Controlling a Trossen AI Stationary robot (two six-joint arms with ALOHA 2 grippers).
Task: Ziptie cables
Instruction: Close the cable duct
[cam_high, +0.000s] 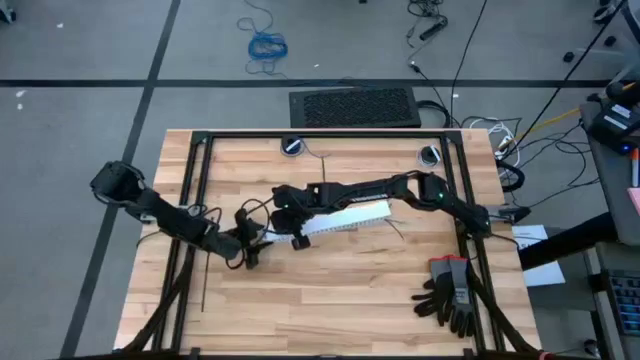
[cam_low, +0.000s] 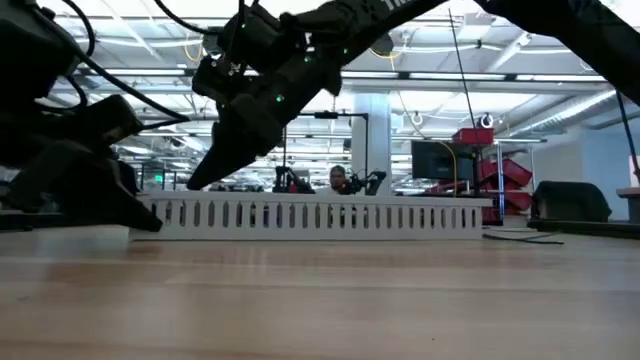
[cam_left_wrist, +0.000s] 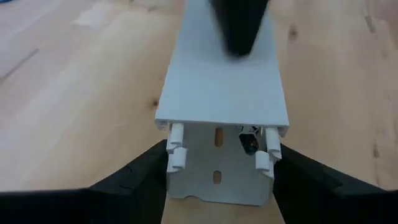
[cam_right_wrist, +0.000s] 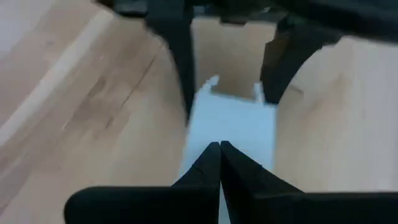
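Duct (cam_left_wrist: 219, 155) end sits gripped between the left tool's (cam_left_wrist: 217, 177) fingers (cam_left_wrist: 134, 174), cables (cam_left_wrist: 249, 142) just visible inside. Right tool (cam_right_wrist: 219, 163), fingers pressed together, rests its tips on the duct's lid. One ziptie (cam_high: 203, 290) lies on the surface (cam_high: 340, 290), near the left edge. Gloves (cam_high: 448, 292) lie at right.

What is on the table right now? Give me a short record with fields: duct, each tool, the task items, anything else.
duct: white slotted duct, lying at mid-table, cover on
left tool: left tool shut on the duct's end, a finger against each side
right tool: right tool shut, tips together on the duct's cover
cables: none clearly seen; something dark shows inside the duct's end
ziptie: thin black strip, probably one, on the table beside the left arm
other: gloves at the right front corner
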